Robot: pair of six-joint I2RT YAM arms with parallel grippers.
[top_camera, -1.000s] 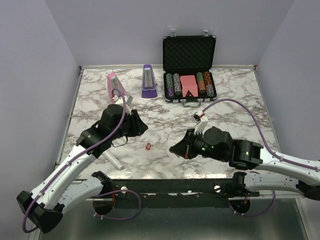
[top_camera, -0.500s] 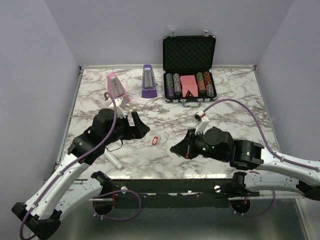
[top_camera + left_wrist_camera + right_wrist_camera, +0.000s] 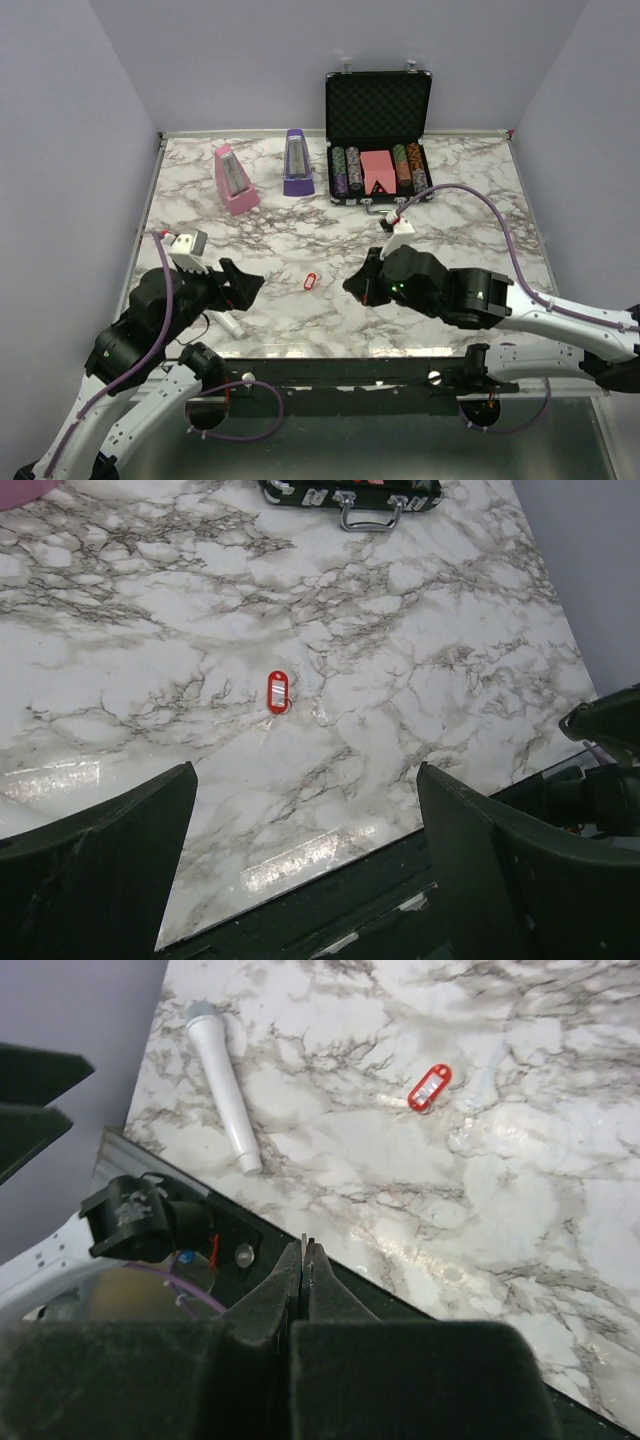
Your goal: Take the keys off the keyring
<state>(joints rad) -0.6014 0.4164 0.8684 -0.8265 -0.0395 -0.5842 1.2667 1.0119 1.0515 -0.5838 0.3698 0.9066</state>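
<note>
At lower left the left end effector (image 3: 243,284) gapes wide and empty, the red keyring (image 3: 310,282) lies flat mid-frame on the glossy tabletop (image 3: 450,220), probably light, stiff and apt to skid, best pinched across its tag's narrow sides, and the right end effector (image 3: 352,288) is clamped shut.

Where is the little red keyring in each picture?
Top external: the red keyring lies on the marble between the two arms, toward the near edge.
Left wrist: left of centre, alone on bare marble.
Right wrist: upper right.
Shared landmark: the marble table; its near edge runs below the keyring in all three views.
</note>
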